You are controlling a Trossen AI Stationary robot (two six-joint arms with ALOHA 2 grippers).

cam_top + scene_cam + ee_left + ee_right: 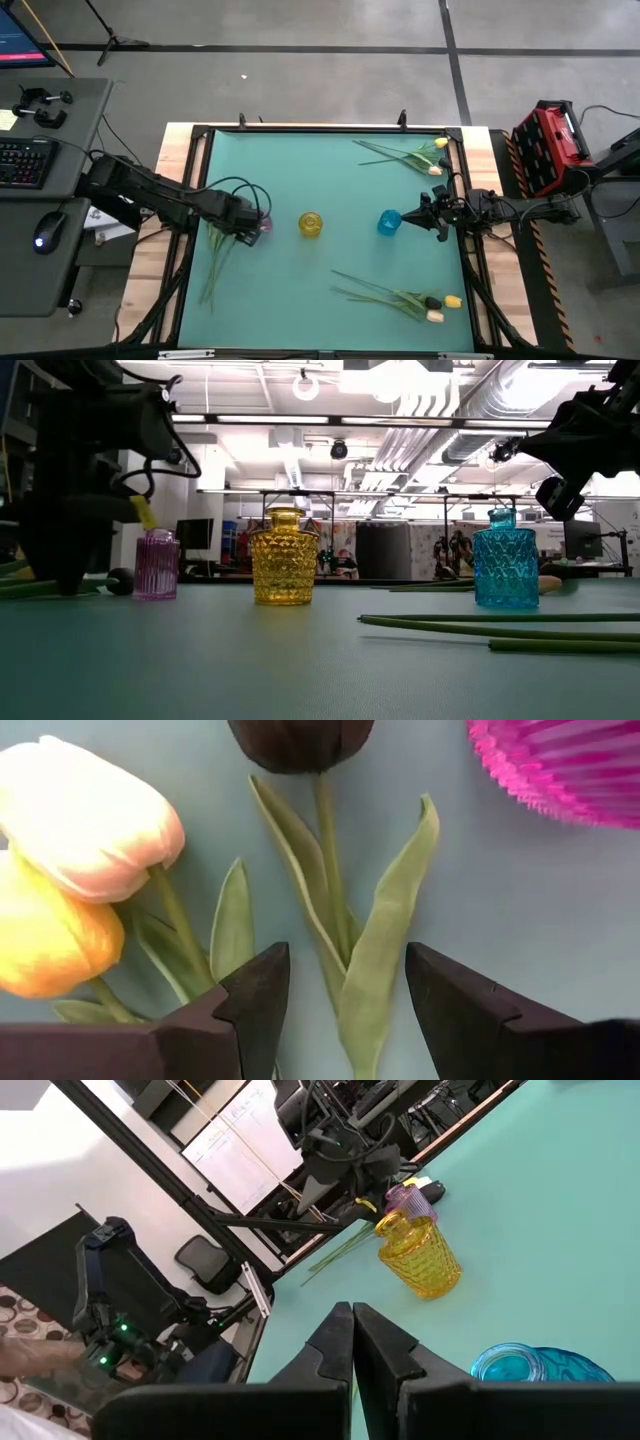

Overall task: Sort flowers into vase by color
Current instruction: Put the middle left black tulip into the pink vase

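My left gripper (347, 960) is open and low over the table's left part (243, 218), beside a pink vase (570, 765). Its fingers stand on either side of a black tulip's stem and leaves (340, 920) without touching them. The black bud (300, 740) lies ahead, with a cream-white tulip (90, 815) and a yellow tulip (50, 935) beside it, all flat on the mat. A yellow vase (311, 224) and a blue vase (389, 222) stand mid-table. My right gripper (352, 1340) (428, 213) is shut and empty, raised just right of the blue vase.
Two more bunches of tulips lie on the green mat, one at the far right (415, 155) and one at the near right (415, 300). Long stems (500, 625) lie in front of the blue vase in the low view. A desk with a keyboard (25, 160) stands left of the table.
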